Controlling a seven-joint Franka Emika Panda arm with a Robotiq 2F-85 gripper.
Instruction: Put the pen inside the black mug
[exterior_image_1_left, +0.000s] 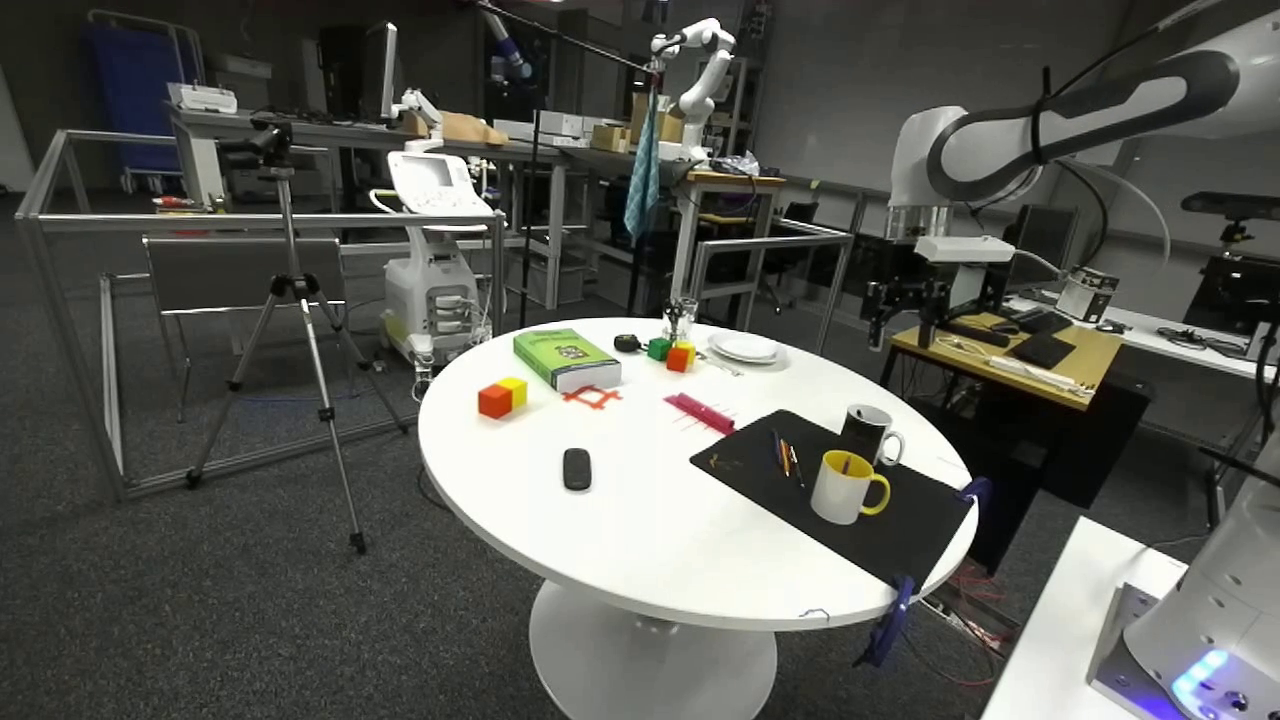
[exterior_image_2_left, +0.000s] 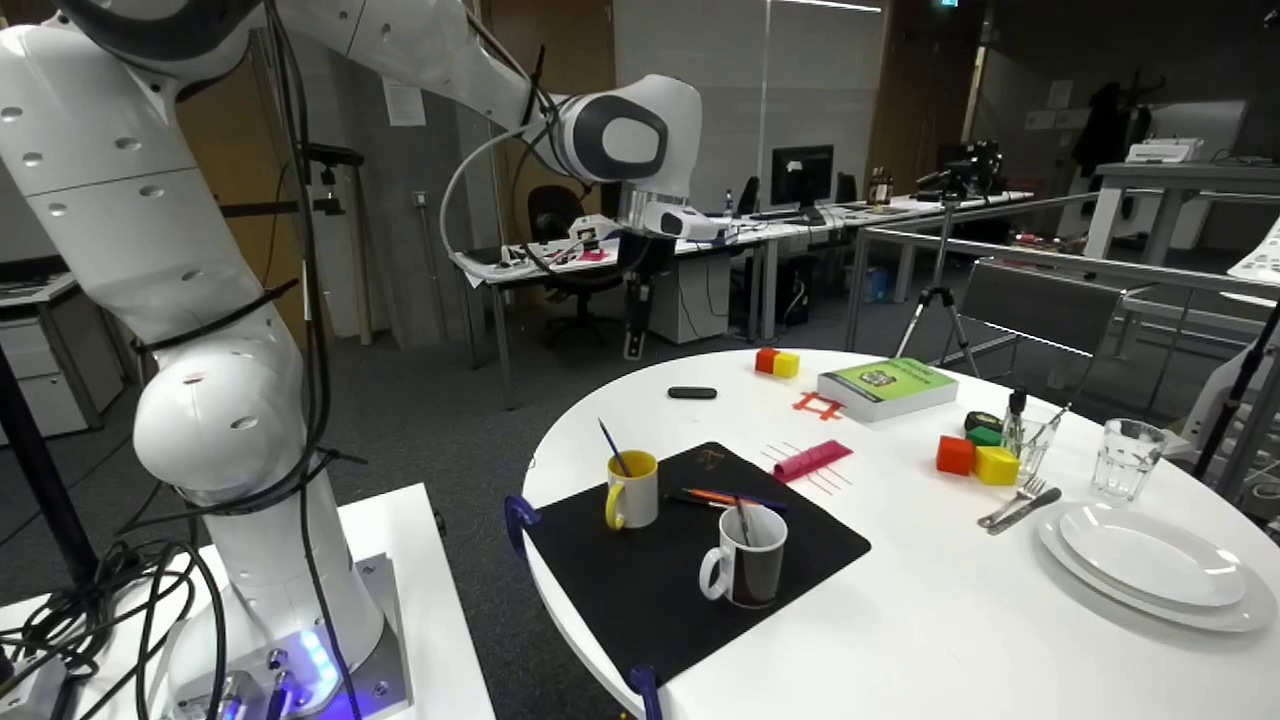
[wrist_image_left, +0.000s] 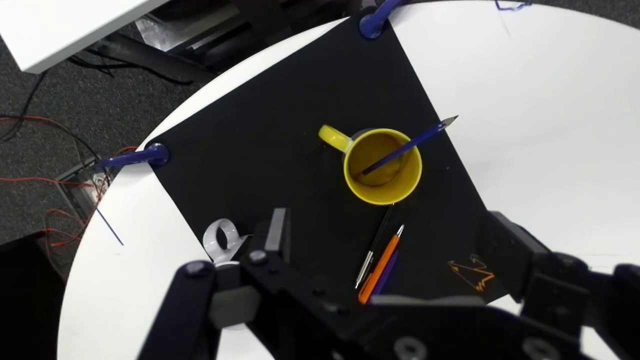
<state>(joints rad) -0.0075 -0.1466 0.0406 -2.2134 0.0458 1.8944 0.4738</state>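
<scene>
Fingers (wrist_image_left: 278, 235) are held wide apart, lower left and lower right of the wrist view. In an exterior view, the black mug (exterior_image_2_left: 757, 578) is seen at lower centre on a black mat (exterior_image_2_left: 620, 580); a dark stick (exterior_image_2_left: 741, 520) is leaned inside, pen or pencil not determined. By the yellow mug (wrist_image_left: 410, 172), a black pen (wrist_image_left: 376, 245), orange pen (wrist_image_left: 382, 262) and purple pen (wrist_image_left: 386, 274) are laid together. Cover print on the green book (exterior_image_1_left: 562, 356) is too small to be read.

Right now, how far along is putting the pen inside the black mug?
Looks done: a dark stick, maybe a pen, rests inside the black mug. In hand: nothing; the gripper is open. Left: perhaps confirming which pen was meant; an orange pen lies on the mat.
</scene>
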